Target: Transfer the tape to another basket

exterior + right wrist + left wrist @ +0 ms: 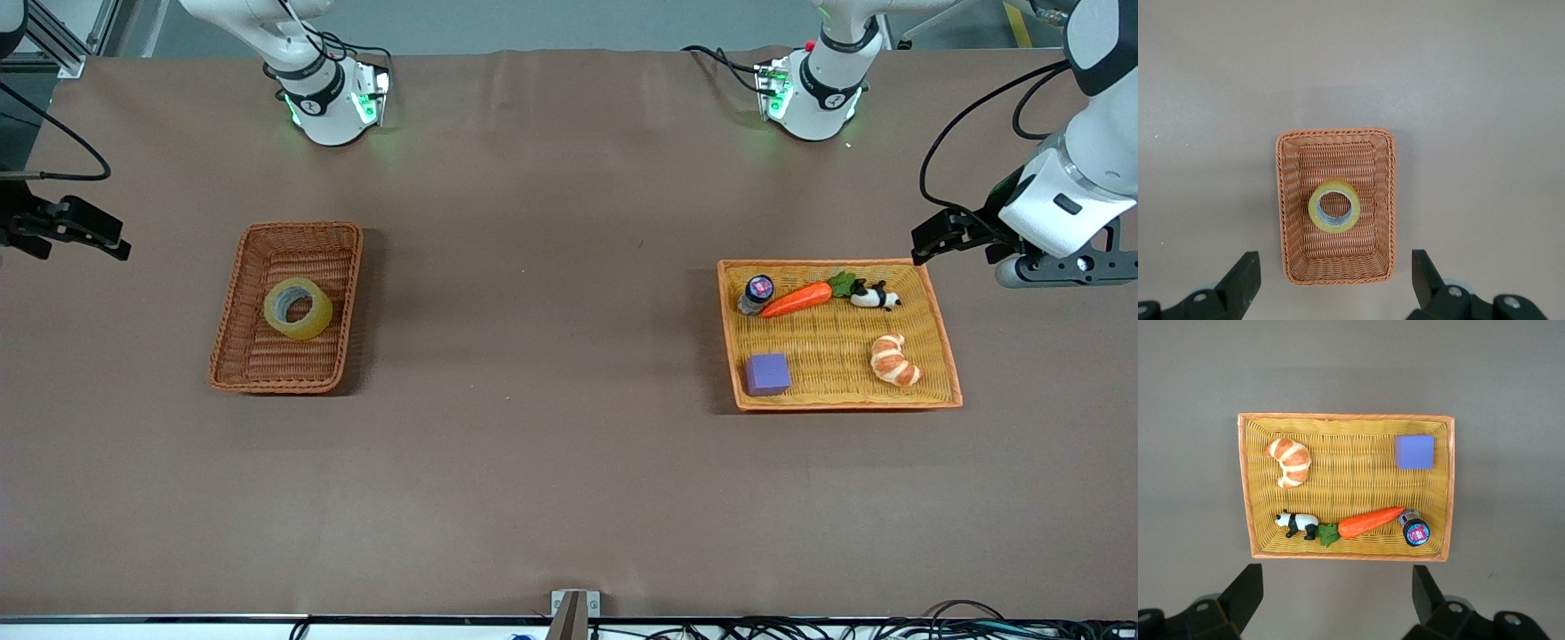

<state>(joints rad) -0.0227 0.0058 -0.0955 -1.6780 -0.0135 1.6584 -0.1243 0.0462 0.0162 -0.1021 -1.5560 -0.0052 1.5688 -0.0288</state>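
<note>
On the brown bench [569, 462], toward the right arm's end, the basket [233, 356] of dark reddish weave holds the tape [298, 308], which lies flat near its middle (the grey core faces up). Toward the left arm's end, the orange-yellow tray [840, 402] carries a purple block [767, 373] and a croissant [894, 359], and farther from the front edge a small bottle [756, 293], a carrot [797, 300] and a panda figure [876, 297]. The right hand [67, 231] waits up in the air at the right arm's end edge with fingers [1241, 280] spread wide and empty, and the left hand [947, 236] hangs over the bench just beside the tray's rear corner, also wide apart.
</note>
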